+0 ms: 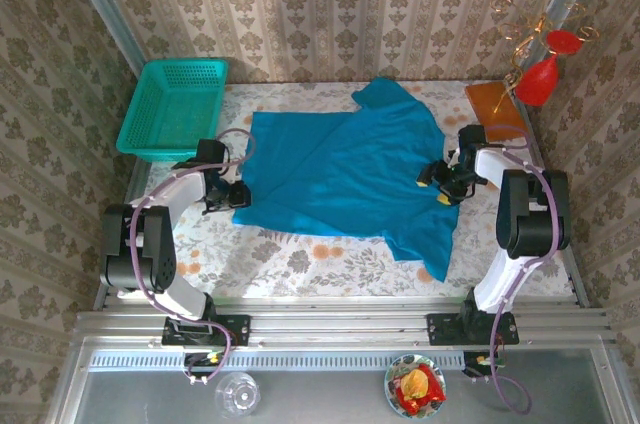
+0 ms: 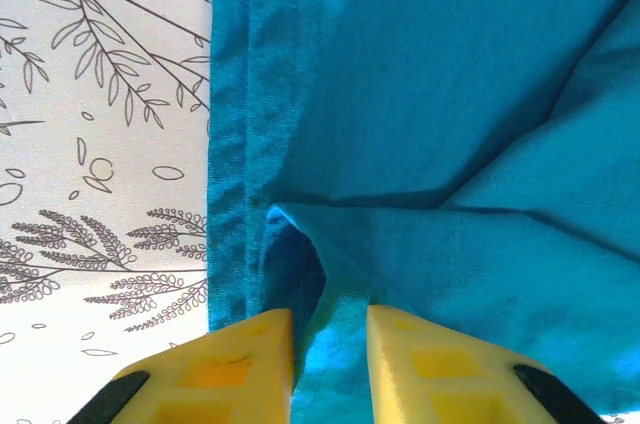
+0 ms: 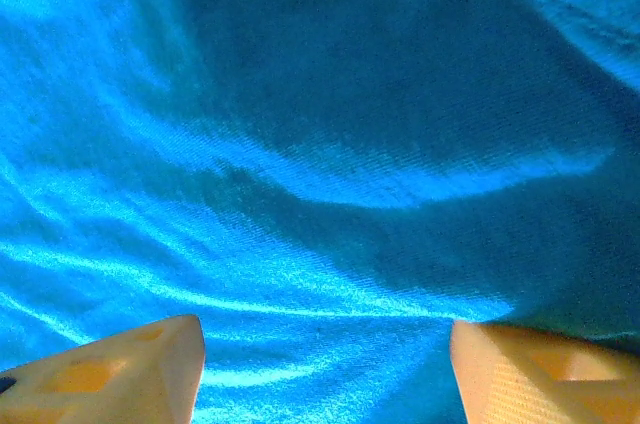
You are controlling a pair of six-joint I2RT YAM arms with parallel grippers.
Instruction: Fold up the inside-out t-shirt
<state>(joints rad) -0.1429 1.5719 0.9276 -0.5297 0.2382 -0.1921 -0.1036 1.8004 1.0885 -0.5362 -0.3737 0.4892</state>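
The inside-out t-shirt (image 1: 340, 169) lies spread on the floral tabletop, blue-teal, with one sleeve toward the back and the other at the front right. My left gripper (image 1: 237, 194) sits at the shirt's left hem. In the left wrist view its yellow fingers (image 2: 240, 364) stand close together with a raised fold of the t-shirt (image 2: 430, 124) between them, and my left gripper (image 2: 330, 344) is closing on that cloth. My right gripper (image 1: 432, 182) rests over the shirt's right side. In the right wrist view it (image 3: 325, 364) stands open wide above the t-shirt (image 3: 320, 144), fingers apart on either side.
A teal mesh basket (image 1: 172, 109) stands at the back left corner. An orange-brown board (image 1: 495, 109) and a red ornament (image 1: 540, 79) are at the back right. A glass (image 1: 237, 394) and a bowl (image 1: 415, 387) sit on the near shelf below the arm bases.
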